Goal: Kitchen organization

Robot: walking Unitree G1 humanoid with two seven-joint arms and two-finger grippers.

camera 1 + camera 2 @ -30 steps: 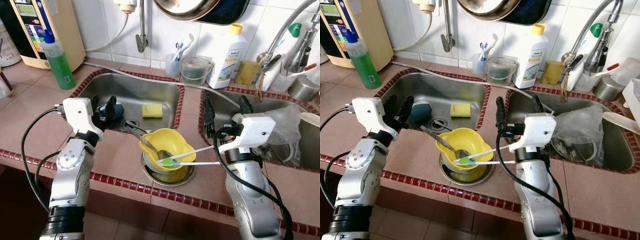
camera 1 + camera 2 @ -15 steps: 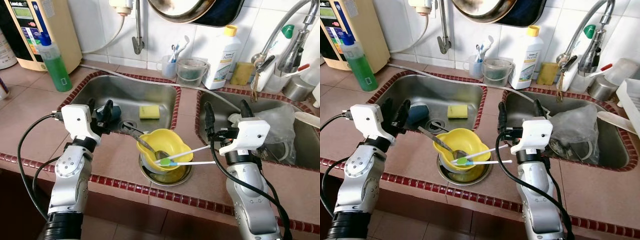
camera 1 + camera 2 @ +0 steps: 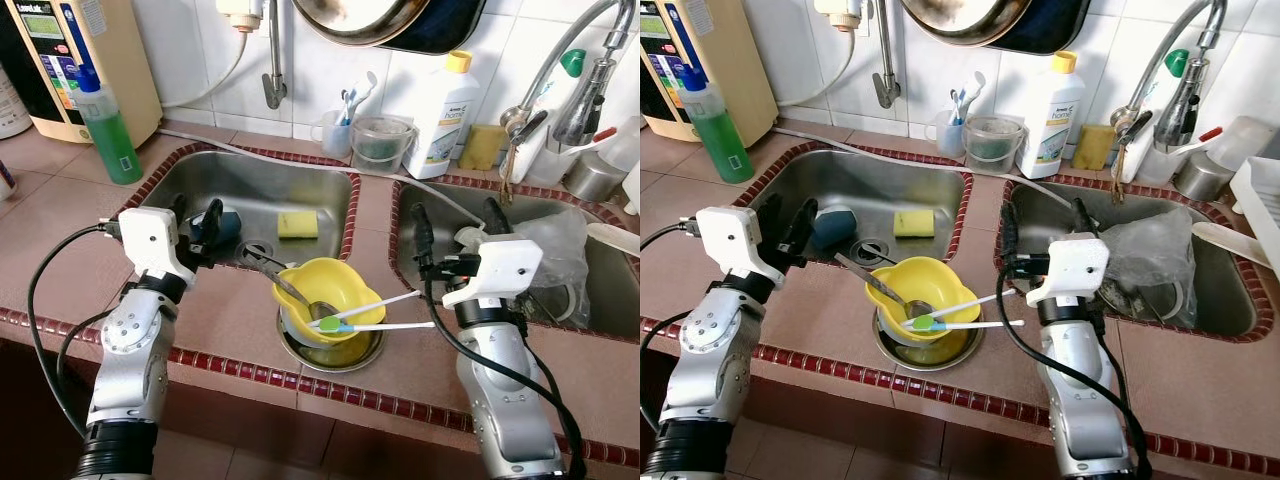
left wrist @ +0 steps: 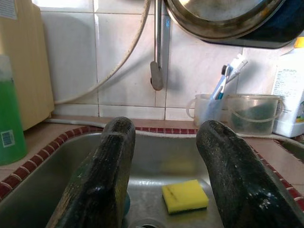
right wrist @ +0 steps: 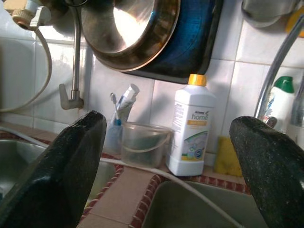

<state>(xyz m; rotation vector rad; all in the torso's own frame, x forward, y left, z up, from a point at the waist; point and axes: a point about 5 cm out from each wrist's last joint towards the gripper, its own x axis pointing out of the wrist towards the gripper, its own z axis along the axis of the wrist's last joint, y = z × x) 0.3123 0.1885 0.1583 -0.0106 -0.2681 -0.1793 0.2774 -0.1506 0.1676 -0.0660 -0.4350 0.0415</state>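
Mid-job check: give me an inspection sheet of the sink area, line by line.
Surface: tiled counter with red trim, two steel sinks.
Job's things: yellow bowl stacked on a steel bowl, holding a spoon and white-handled utensils.
Clutter: yellow sponge in left sink; plastic bag in right sink.
Grippers: left claw open at left sink's edge; right claw open over right sink.
Cables: black cables loop along both arms.
Surroundings: green soap bottle, white detergent bottle, hanging pan, faucet.
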